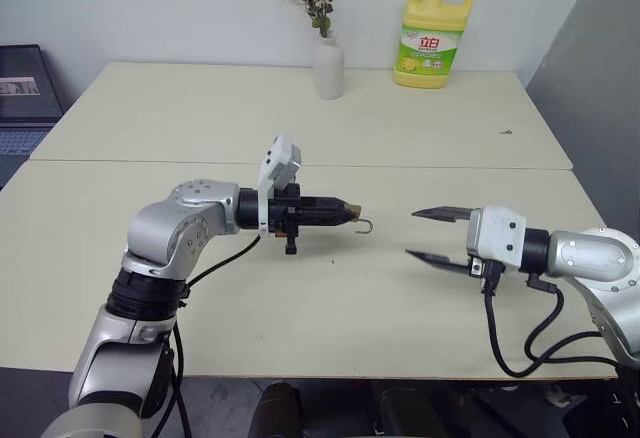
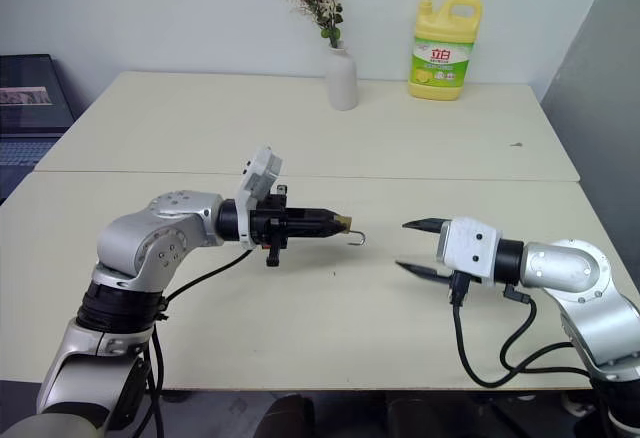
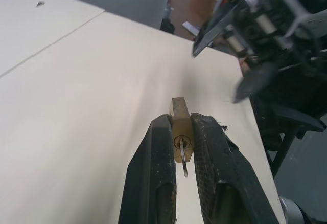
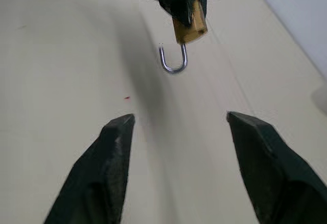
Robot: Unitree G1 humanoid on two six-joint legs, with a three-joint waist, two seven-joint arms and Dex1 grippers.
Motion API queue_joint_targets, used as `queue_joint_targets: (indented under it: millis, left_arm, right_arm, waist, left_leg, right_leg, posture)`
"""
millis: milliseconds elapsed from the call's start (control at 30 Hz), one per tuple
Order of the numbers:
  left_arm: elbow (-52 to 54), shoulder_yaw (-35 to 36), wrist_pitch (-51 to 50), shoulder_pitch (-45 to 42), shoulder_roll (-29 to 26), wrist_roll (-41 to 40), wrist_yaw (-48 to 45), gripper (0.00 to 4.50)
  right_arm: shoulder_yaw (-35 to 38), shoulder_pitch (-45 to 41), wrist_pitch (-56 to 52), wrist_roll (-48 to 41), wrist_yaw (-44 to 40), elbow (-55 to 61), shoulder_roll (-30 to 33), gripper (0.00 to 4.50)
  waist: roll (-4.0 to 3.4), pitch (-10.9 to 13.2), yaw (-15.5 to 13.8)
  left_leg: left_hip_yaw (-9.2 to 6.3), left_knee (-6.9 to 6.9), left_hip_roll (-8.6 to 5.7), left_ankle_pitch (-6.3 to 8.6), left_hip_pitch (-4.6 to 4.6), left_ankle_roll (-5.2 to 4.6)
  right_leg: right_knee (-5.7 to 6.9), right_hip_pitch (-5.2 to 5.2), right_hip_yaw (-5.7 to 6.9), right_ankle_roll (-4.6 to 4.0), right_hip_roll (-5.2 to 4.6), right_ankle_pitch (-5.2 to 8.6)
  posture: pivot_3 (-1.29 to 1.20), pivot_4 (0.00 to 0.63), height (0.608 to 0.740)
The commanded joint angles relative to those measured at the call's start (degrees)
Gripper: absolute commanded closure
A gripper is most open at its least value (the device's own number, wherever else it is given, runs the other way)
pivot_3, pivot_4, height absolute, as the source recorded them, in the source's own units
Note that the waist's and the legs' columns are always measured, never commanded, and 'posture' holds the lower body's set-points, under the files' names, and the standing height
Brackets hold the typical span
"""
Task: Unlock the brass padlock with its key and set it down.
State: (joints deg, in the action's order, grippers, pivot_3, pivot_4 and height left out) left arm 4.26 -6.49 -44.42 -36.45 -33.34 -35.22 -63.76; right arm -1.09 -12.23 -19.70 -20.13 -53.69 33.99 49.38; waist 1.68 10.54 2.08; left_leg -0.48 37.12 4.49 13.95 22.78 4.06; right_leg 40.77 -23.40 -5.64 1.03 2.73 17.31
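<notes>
My left gripper (image 1: 337,212) is shut on the brass padlock (image 1: 350,210) and holds it level above the near table. The padlock's thin silvery shackle (image 4: 172,60) hangs open like a hook, with one leg free of the body. In the left wrist view the key (image 3: 184,161) sticks out of the keyhole in the padlock (image 3: 181,127), between the two black fingers. My right gripper (image 1: 413,234) stands open a short way to the right of the shackle, pointing at it. Nothing is between its fingers (image 4: 115,147).
A white vase (image 1: 329,66) with dried flowers and a yellow soap bottle (image 1: 433,38) stand at the back of the far table. A dark laptop (image 1: 25,88) lies off to the left. A seam (image 1: 450,167) runs between the two cream tables.
</notes>
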Motion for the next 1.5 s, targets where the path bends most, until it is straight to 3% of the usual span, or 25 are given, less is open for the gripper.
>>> queue_joint_targets:
  millis: [33,233,500,700,967,1200,1500]
  left_arm:
    - [2.34,-0.72,1.10,2.60,0.73,1.80,2.63,4.33]
    - [1.08,-4.14,2.65,7.60,2.62,6.39,6.29,4.33]
    - [-2.03,-4.68,3.50,8.97,5.27,8.89,8.35,4.33]
    - [-5.38,-5.09,4.67,8.61,6.12,11.24,8.68,2.32]
    - [-6.84,-3.19,8.50,6.98,6.36,11.83,8.03,0.05]
    - [0.56,3.20,9.56,7.04,1.44,7.69,4.82,0.05]
    - [5.65,7.53,21.43,15.85,-15.70,14.75,-0.72,0.05]
  right_arm:
    - [0.21,-0.29,-6.11,-3.88,1.29,6.11,0.30,0.00]
    - [-5.58,-0.68,-7.22,0.81,2.07,6.43,0.01,0.00]
    - [-7.77,-2.70,-7.00,2.84,1.89,4.70,-1.43,0.00]
    - [-8.35,-2.82,-6.99,3.42,1.69,4.52,-1.57,0.00]
    - [-8.11,-2.25,-7.08,3.57,1.33,4.77,-1.08,0.00]
    - [-6.97,-0.81,-7.92,3.12,1.54,5.09,-0.47,0.00]
    - [-4.79,2.10,-8.83,1.94,3.15,4.97,-1.59,0.00]
  waist:
    - [0.00,0.00,-0.02]
    - [0.00,0.00,-0.09]
    - [0.00,0.00,-0.08]
    - [0.00,0.00,-0.11]
    - [0.00,0.00,-0.10]
    - [0.02,0.01,0.05]
    - [0.02,0.00,0.46]
  left_leg:
    - [-0.02,0.00,0.00,0.00,0.00,0.00]
    - [-0.05,0.00,-0.01,0.00,0.01,-0.01]
    - [-0.07,0.00,-0.02,0.01,0.01,-0.01]
    - [-0.12,-0.01,-0.02,0.01,0.02,-0.01]
    - [-0.13,-0.01,-0.03,0.00,0.02,-0.01]
    - [-0.15,-0.03,-0.01,0.01,0.03,-0.01]
    - [-0.13,-0.07,0.00,0.01,-0.01,-0.01]
  right_leg:
    - [0.00,0.00,0.01,0.00,0.00,0.00]
    - [-0.04,0.02,0.03,0.01,0.00,0.01]
    - [-0.04,0.02,0.05,0.01,0.00,0.01]
    - [-0.05,0.02,0.07,0.01,0.01,0.01]
    - [-0.05,0.02,0.07,0.01,0.01,0.01]
    - [-0.05,0.01,0.08,0.01,0.03,0.01]
    - [-0.09,0.01,0.09,-0.01,0.01,0.04]
  posture:
    - [0.00,0.150,0.740]
    - [0.00,0.150,0.740]
    - [0.00,0.150,0.740]
    - [0.00,0.150,0.740]
    - [0.00,0.150,0.740]
    - [0.00,0.150,0.740]
    - [0.00,0.150,0.740]
